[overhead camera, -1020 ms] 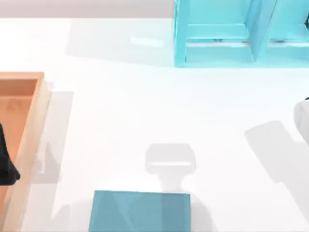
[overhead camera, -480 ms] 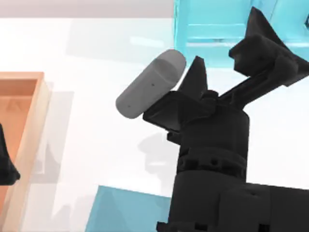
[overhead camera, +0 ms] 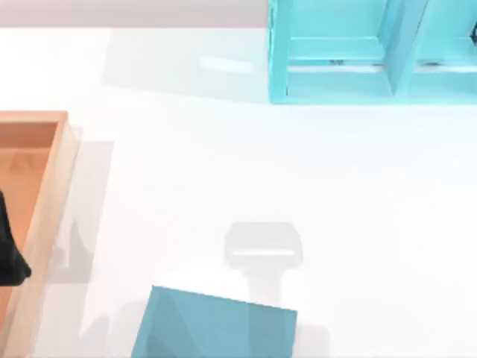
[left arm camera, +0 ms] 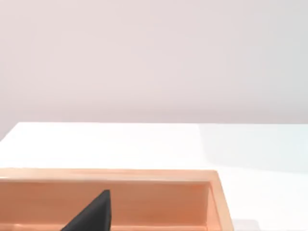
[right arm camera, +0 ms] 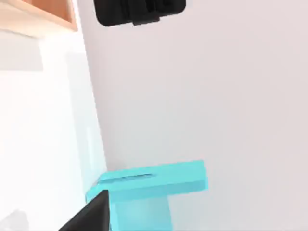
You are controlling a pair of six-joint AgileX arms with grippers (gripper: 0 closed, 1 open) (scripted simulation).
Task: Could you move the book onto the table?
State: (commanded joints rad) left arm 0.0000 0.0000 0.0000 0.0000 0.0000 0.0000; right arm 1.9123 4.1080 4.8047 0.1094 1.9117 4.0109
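Teal-blue flat hardcover book (overhead camera: 216,324) skewed at near edge | glossy white table (overhead camera: 223,171) open around | claw states: cannot tell

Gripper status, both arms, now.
Left gripper: over the tray at the table's left edge; open or shut cannot be told.
Right gripper: a dark fingertip shows; state cannot be told.
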